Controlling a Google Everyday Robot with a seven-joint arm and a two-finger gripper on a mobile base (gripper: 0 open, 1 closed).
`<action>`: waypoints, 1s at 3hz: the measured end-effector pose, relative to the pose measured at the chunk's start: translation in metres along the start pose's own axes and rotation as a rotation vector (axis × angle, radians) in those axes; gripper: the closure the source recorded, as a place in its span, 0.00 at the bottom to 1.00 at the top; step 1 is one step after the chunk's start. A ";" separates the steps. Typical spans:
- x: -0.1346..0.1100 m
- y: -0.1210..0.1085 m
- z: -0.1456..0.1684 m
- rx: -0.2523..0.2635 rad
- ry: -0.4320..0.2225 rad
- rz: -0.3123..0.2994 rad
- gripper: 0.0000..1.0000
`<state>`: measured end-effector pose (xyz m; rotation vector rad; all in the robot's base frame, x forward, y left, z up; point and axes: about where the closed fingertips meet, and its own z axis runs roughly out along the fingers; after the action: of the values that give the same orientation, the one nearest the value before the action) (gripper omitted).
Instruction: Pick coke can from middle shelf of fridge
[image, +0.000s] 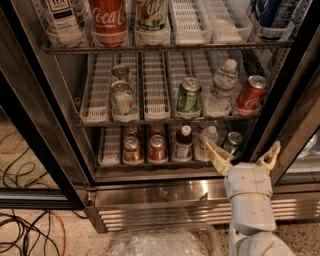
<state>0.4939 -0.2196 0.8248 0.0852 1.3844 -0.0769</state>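
The coke can (250, 95), red with a silver top, stands at the right end of the middle shelf (155, 119), a wire rack with white slotted lane trays, inside the open fridge (150, 192). My gripper (240, 154) is open and empty. It hangs in front of the bottom shelf, below and slightly left of the coke can, about a shelf's height under it. Its left finger (212, 152) overlaps a water bottle on the bottom shelf. Its right finger (270, 155) is near the black door frame.
On the middle shelf stand a green can (188, 96), a water bottle (222, 86) and two silver cans (122, 97). The top rack holds a Coca-Cola can (107, 20). Cans and bottles fill the bottom shelf. Cables (30, 230) lie on the floor at left; a plastic-wrapped bin (160, 242) sits below.
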 end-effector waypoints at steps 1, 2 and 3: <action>-0.006 0.018 0.003 0.054 -0.031 0.035 0.00; -0.017 0.018 0.001 0.143 -0.049 0.074 0.00; -0.017 0.018 0.001 0.143 -0.049 0.074 0.00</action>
<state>0.4936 -0.2014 0.8416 0.2522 1.3248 -0.1160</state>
